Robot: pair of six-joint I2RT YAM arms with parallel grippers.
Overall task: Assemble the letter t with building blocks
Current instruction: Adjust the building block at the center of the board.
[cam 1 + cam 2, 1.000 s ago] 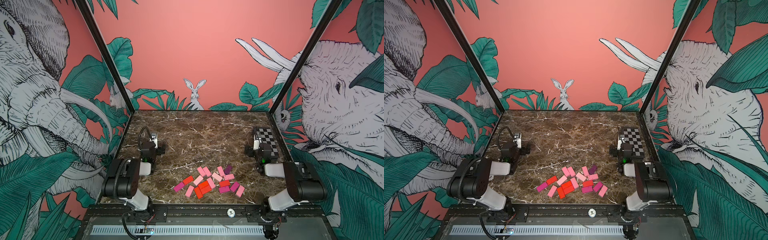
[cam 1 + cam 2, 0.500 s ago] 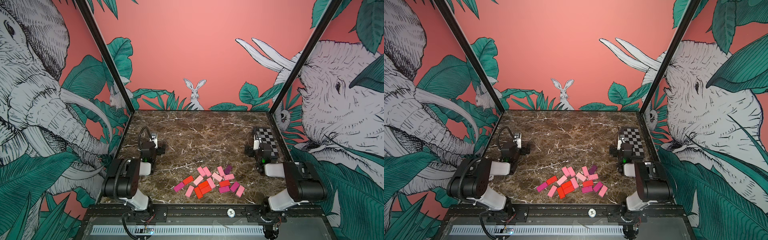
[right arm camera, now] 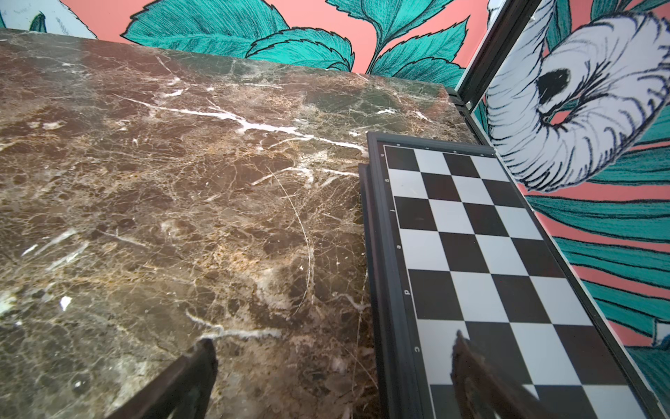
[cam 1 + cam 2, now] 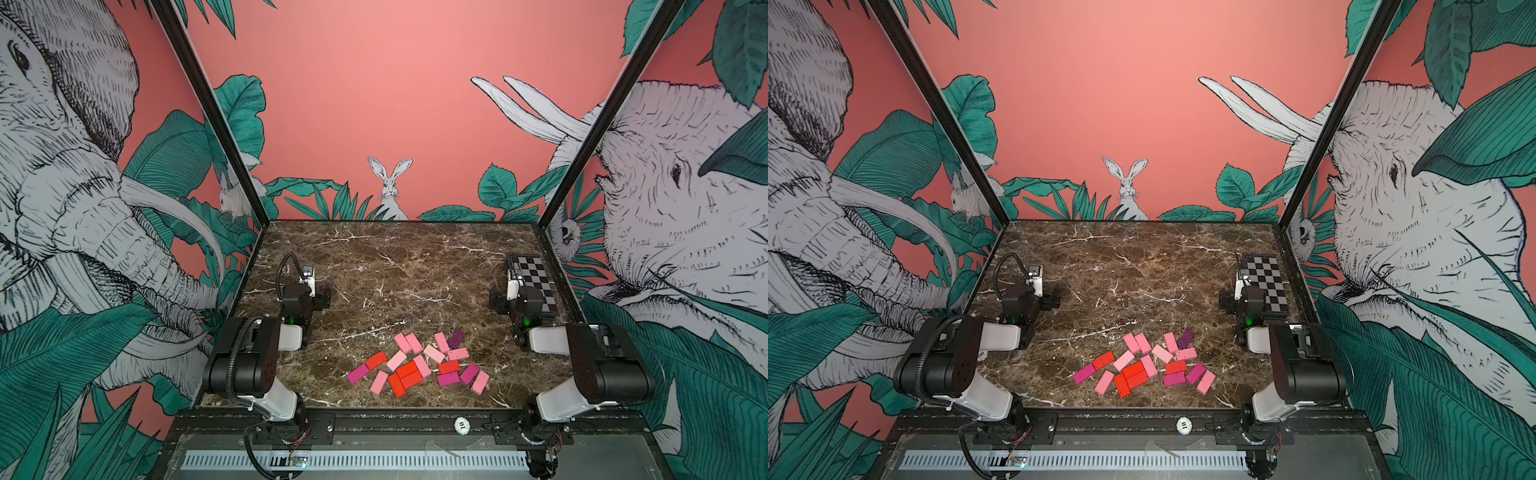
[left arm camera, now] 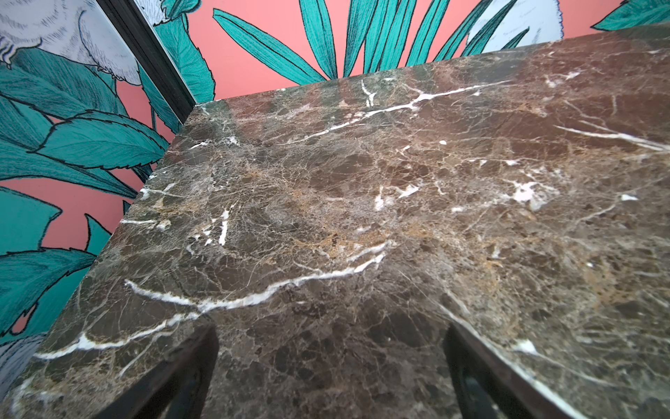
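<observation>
The building blocks [image 4: 417,365] lie in a loose flat pile of red, light pink, magenta and dark purple near the table's front edge, seen in both top views [image 4: 1144,368]. My left gripper [image 4: 312,293] hovers open over bare marble at the left, behind the pile. In the left wrist view my left gripper [image 5: 330,337] holds nothing between its fingers. My right gripper [image 4: 510,296] stands open at the right, with nothing in it. In the right wrist view my right gripper [image 3: 331,341] straddles the board's edge. No blocks show in either wrist view.
A black-and-white checkered board [image 4: 536,278] lies flat against the right wall, also seen in the right wrist view [image 3: 471,235]. The brown marble table [image 4: 395,257] is enclosed by printed walls on three sides. Both arm bases stand at the front corners.
</observation>
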